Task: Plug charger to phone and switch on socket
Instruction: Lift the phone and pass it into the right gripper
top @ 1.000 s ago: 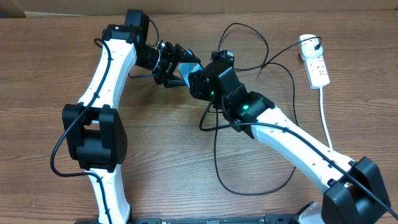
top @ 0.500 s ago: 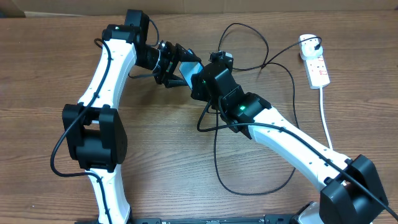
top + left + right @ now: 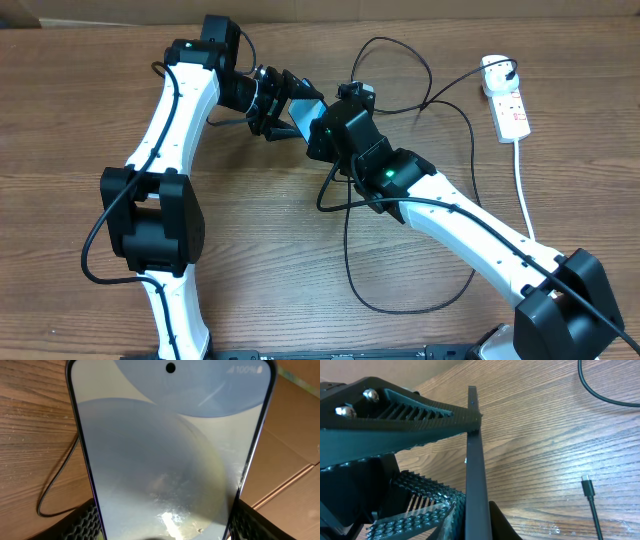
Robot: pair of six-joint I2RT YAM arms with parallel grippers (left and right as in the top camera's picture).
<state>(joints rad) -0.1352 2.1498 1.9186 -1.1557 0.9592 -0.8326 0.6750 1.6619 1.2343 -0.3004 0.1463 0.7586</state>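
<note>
The only legible text stands on the phone point(image 3: 165, 460) in the left wrist view: a small pale "100%" at the screen's 1 o'clock corner, with a faint signal icon just at its 9 o'clock side. The socket point(image 3: 510, 112), seen from overhead, carries red markings, too small to read.

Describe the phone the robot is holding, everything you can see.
The slim rectangular smartphone with a pale blue-grey glass screen and black edges shows a punch-hole camera and "100%" at its top. It is off the wooden table, tilted, clamped across its sides by the left end effector. The right end effector straddles its thin edge; grip unclear.
</note>
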